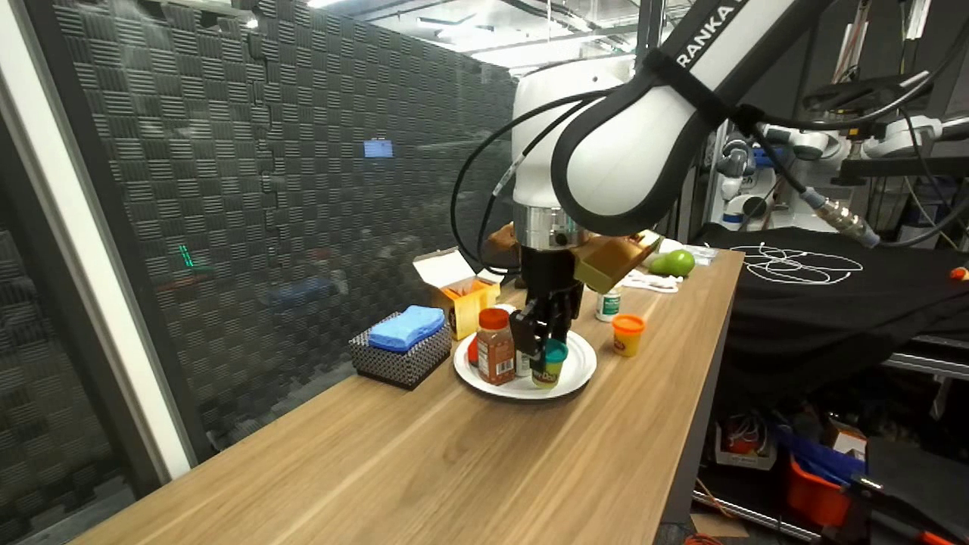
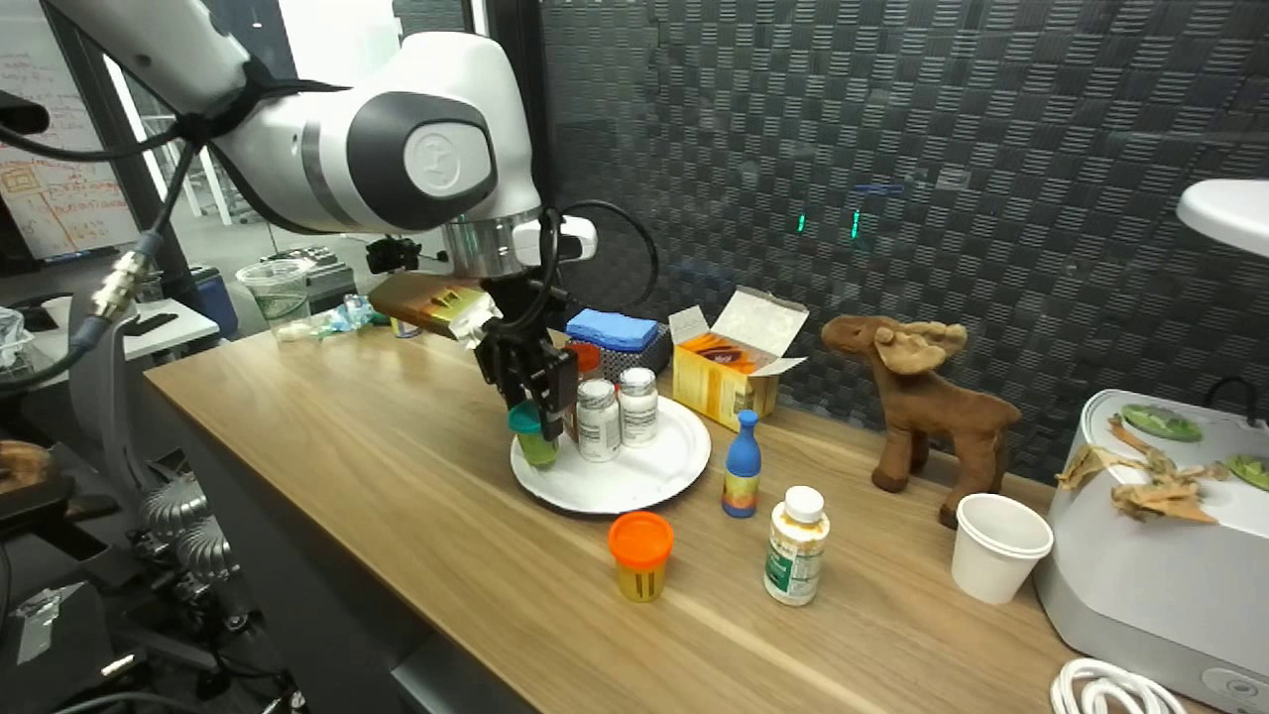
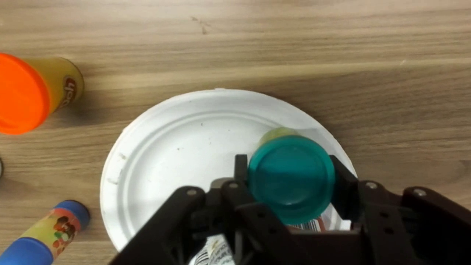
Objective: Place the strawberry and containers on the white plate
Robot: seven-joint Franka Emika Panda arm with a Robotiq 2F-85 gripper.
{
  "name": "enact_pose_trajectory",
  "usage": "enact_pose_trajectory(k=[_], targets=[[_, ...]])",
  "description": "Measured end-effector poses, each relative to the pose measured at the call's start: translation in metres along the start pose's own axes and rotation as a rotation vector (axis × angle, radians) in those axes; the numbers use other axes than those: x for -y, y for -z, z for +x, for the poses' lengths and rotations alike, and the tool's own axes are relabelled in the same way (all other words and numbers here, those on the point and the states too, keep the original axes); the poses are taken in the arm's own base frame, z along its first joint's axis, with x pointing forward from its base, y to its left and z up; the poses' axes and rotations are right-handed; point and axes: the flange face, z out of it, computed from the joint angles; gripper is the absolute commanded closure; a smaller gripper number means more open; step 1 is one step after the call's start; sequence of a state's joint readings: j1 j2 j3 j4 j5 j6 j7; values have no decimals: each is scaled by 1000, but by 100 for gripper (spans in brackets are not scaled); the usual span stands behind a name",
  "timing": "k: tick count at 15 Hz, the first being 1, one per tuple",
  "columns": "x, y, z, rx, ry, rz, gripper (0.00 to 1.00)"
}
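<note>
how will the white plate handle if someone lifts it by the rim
The white plate may flex, since its rim looks thin. It could also tilt, as the containers look grouped off centre. Its smooth-looking face might let upright ones slide.

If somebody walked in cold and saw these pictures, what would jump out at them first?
Probably the white robot arm hanging over the white plate, its gripper closed on a teal-lidded tub. In an exterior view, the brown toy moose before the dark textured wall would likely come next. The bright orange-lidded tub on the table near the plate also pops.
</note>
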State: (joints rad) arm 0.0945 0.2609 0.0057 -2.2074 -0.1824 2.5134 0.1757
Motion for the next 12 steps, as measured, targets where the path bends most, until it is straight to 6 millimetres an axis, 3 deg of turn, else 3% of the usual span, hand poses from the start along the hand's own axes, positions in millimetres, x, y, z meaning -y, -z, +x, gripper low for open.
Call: enact_pose_trajectory(k=[12], targets=[[9,-7,10,-42,113,-10,72]])
